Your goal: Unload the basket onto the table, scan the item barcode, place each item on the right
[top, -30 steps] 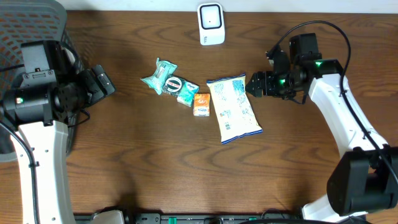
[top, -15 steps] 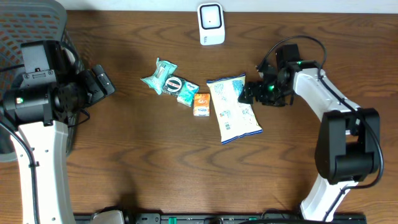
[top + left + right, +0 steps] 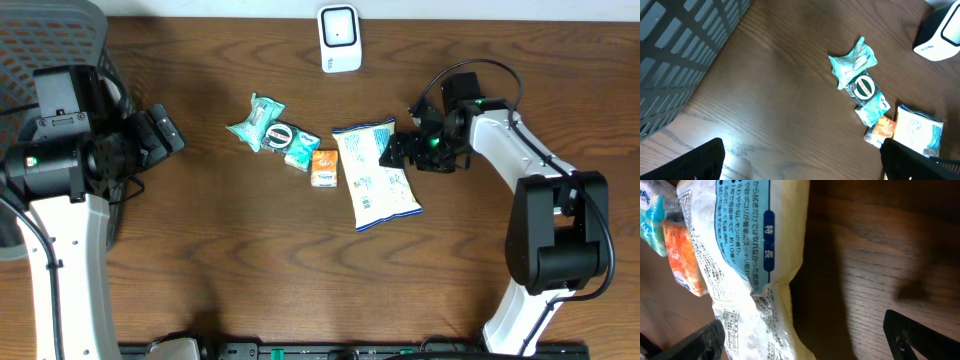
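overhead / scanner: the white barcode scanner (image 3: pixel 339 38) is standing at the far edge of the table (image 3: pixel 250 270), and nothing is being held up to it.
overhead / item: the bag of cleaning wipes is lying flat mid-table, just right of an orange packet (image 3: pixel 323 167) and a row of teal tissue packs (image 3: pixel 258 122). It is sitting well apart from the scanner.
overhead / right: my right gripper (image 3: pixel 398 150) is hovering at the bag's upper right edge. I cannot tell whether it is touching or just beside.
overhead / left: my left gripper (image 3: pixel 165 130) is waiting by the grey mesh basket (image 3: pixel 50 40), well apart from every item.
left wrist / jaws: they are standing wide with nothing between them. The camera is looking down at the tissue packs, and a corner of the scanner is showing.
right wrist / jaws: they are standing wide. One of my fingers (image 3: pixel 700 342) is sitting over the bag and the other over bare wood, and the bag is not being gripped.
progress / done: I am judging only the approach to the bag as done.
progress / left: I am judging that the grasp, the lift, carrying the bag to the scanner and presenting its barcode are all remaining.
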Robot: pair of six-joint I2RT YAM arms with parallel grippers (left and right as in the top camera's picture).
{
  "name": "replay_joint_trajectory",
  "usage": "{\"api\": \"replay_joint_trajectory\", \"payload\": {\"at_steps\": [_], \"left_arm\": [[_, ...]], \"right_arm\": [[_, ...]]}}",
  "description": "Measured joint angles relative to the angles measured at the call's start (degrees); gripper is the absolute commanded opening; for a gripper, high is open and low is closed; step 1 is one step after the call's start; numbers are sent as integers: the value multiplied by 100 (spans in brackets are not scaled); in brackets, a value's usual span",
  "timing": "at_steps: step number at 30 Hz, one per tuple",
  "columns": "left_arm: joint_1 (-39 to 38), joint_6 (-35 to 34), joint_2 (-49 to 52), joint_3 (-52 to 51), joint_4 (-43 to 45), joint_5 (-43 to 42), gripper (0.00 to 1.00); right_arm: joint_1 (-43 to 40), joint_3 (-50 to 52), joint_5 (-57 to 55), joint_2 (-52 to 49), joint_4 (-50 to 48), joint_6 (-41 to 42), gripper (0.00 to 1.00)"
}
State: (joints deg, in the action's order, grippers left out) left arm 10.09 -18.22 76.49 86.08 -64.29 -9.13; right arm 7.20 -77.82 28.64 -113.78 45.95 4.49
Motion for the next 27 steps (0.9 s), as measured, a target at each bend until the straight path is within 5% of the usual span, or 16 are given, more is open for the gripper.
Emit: {"api": "replay_joint_trajectory", "payload": {"at_steps": [27], "left_arm": [[0,0,0,0,2,0,97]], "right_arm": [[170,0,-286,0,11,-2,99]]}}
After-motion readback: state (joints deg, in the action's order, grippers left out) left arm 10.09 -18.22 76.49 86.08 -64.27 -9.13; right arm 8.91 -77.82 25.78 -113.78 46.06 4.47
